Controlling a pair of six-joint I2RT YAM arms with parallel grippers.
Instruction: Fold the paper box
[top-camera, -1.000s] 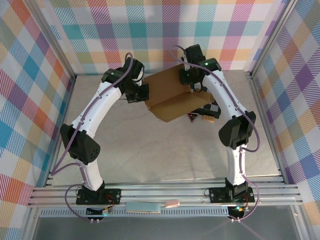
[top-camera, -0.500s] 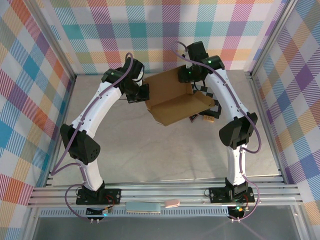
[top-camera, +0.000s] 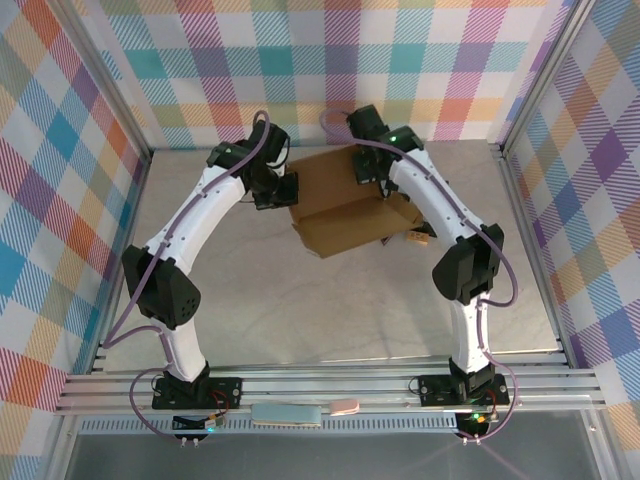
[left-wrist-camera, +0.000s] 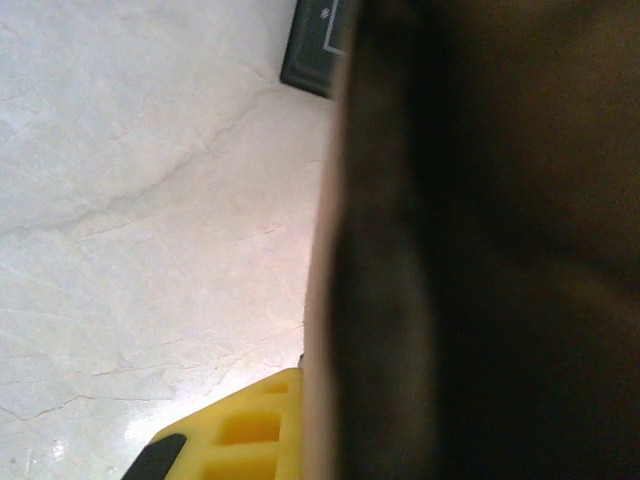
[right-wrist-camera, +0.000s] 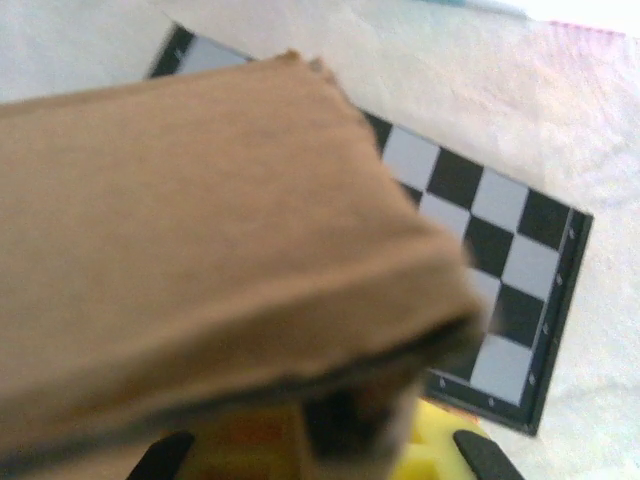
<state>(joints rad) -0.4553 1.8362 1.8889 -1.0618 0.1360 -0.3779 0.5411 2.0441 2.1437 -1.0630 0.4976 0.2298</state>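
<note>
"Where is the paper box (top-camera: 345, 205)?"
"Past the middle of the table (top-camera: 300, 310), part-folded, held up over a checkered board (right-wrist-camera: 500, 300)."
"And the left gripper (top-camera: 287, 191)?"
"At the box's left edge. Cardboard blocks its camera, but it's gripping the box."
"The right gripper (top-camera: 371, 174)?"
"On the far panel. It's gripping the box too."

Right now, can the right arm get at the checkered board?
Probably not cleanly: the box covers much of the board, and the right end effector is at the box's far side, with cardboard between it and the board.
</note>
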